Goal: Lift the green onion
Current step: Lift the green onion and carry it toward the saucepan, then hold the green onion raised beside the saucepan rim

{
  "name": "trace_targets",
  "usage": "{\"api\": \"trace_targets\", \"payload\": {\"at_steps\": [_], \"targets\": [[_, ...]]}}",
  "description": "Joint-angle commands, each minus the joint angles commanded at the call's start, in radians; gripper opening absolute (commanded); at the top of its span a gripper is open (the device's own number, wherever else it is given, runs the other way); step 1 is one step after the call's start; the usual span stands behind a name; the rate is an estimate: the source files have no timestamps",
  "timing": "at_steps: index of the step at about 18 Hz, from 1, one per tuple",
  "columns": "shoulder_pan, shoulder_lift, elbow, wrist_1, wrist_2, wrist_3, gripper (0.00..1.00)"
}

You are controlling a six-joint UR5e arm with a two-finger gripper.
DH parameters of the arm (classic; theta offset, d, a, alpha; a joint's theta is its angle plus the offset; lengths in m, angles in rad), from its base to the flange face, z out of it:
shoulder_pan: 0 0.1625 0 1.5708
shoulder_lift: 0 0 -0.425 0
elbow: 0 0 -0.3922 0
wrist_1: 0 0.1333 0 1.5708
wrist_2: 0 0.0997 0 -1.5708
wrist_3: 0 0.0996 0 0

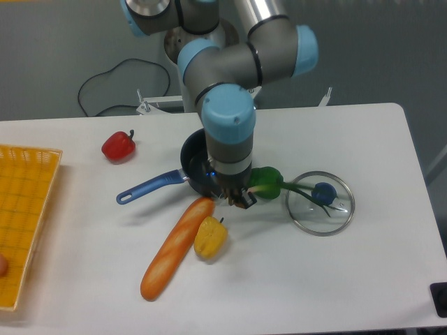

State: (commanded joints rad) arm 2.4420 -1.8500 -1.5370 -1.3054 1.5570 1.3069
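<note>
tool [239, 199]: clamped on green onion [297, 190] root end
axis: leaves trail right over glass lid [321, 204]
</note>
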Motion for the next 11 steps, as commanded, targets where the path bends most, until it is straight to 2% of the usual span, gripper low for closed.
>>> {"api": "trace_targets", "payload": {"at_steps": [7,11], "targets": [[0.015,0.031,-0.009,-0.032,-0.006,0.055,0.14],[0.018,0.032,-0.008,-0.029,-0.032,0.055,0.14]]}}
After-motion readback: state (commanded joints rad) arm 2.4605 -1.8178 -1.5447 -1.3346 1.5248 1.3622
